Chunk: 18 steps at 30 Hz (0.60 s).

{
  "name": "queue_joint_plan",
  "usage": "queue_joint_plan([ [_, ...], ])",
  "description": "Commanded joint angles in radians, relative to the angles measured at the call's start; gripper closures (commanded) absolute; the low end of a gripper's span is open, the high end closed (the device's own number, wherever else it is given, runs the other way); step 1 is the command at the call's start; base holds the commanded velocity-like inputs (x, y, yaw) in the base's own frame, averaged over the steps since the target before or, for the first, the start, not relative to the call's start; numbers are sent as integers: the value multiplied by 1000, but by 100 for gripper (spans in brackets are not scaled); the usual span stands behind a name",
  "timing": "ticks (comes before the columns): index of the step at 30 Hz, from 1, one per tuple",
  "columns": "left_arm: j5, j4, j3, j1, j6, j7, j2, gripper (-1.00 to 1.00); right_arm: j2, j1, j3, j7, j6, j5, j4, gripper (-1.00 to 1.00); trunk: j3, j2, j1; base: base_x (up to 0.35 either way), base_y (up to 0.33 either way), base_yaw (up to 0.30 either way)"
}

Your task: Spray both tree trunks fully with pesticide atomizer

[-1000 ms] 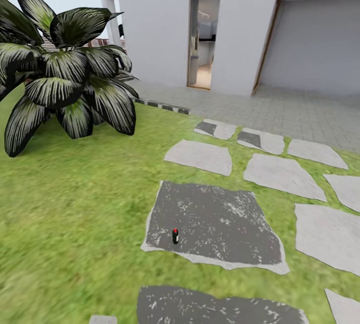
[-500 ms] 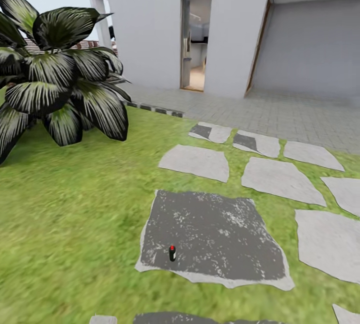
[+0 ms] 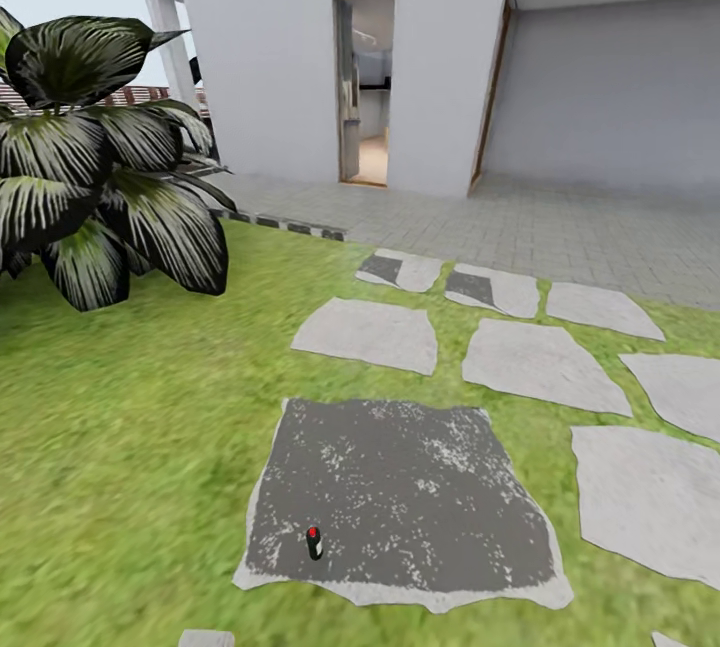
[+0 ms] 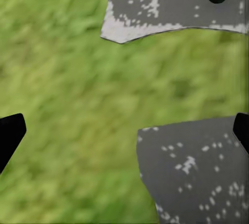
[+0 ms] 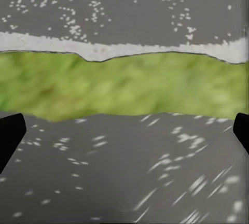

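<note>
The pesticide atomizer [image 3: 314, 542], a tiny dark bottle with a red top, stands upright near the front left corner of a dark grey stone slab [image 3: 420, 487] set in the garden lawn [image 3: 130, 427]. My left gripper [image 4: 124, 133] is open over grass and slab edges, its dark fingertips [image 4: 10, 136] far apart. Above two dark slabs and a strip of grass, my right gripper [image 5: 124, 130] is also open and holds nothing. The two thick-trunked trees are out of view.
A large dark plant with broad striped leaves [image 3: 90, 187] stands at the left. Pale stepping stones [image 3: 540, 362] lead to a paved strip and a white house with an open doorway [image 3: 365, 92]. Brown fence slats [image 3: 120, 97] show behind the plant.
The whole picture has shifted left and down as the camera moved. The atomizer and its slab now sit lower and nearer in the head view. The atomizer itself has not moved on the slab.
</note>
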Motion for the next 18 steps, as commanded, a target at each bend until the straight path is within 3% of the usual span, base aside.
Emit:
queue_joint_plan([
  [1, 0, -1, -1, 0, -2, -2, 0, -100, 0, 0, 0, 0, 0, 0, -1, -100, 0, 0, 0, 75, -41, -2],
  [5, -1, -11, -5, 0, -30, -6, -1, -100, 1, 0, 0, -1, -2, -2, -10, -100, 0, 0, 0, 36, -20, -1],
  [9, 0, -34, -5, -18, -37, -4, -3, -100, 0, -5, -1, -2, -1, -3, -94, -100, 0, 0, 0, 5, -3, 0],
  [13, 4, -95, -3, -65, -34, -2, -4, -100, 0, -24, -1, -1, -1, -6, -183, -100, 0, 0, 0, 1, 0, 0],
  [18, 11, -125, 4, -129, -32, 5, -6, -100, 0, -73, -2, -1, 0, -8, -217, -100, 0, 0, 0, 0, 0, 0],
])
